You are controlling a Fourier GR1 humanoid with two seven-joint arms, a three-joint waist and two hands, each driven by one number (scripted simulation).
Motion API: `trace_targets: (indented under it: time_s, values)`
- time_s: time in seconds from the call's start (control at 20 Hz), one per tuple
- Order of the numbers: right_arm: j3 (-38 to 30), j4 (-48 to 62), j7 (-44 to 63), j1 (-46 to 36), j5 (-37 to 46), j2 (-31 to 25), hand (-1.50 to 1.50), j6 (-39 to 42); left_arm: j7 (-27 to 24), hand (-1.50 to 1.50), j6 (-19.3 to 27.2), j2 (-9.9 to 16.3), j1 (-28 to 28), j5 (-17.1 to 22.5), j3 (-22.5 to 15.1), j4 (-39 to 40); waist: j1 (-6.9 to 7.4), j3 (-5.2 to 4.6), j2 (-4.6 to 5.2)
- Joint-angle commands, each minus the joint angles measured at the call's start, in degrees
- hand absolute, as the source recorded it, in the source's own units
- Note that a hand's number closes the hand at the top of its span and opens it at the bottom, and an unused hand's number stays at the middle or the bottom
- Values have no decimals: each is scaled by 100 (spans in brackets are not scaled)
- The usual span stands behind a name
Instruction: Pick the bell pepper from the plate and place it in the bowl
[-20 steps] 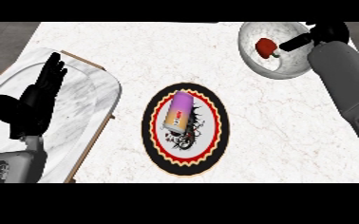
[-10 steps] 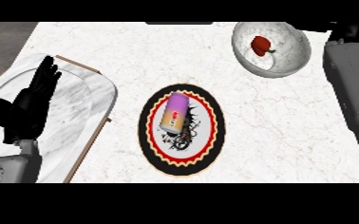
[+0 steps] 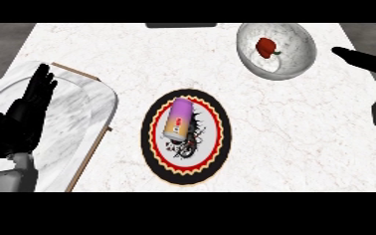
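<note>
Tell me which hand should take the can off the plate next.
Probably left. The left hand rests open beside the plate holding the can; the right hand sits farther off, past the bowl.

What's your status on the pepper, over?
Right hand empty, at the right edge beside the bowl. Left hand open, resting at left. Bell pepper in the bowl. Can lies on the plate; nothing in the way.

bell pepper [image 3: 266, 47] in bowl [image 3: 295, 65] — can [image 3: 178, 119] on plate [image 3: 213, 152]
</note>
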Motion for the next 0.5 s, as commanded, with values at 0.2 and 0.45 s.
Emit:
trace_targets:
  time_s: [0.2, 0.45]
  values:
    - [-494, -2302, 197, 1999, -1162, -17, -150, 1188, 6, 0, -50, -46, -93, -37, 37, -32, 27, -2, 25]
    - [-699, -3414, 228, 2732, -1486, 23, -150, 1421, -21, 0, -157, -67, -225, -126, 81, 223, 107, 0, 47]
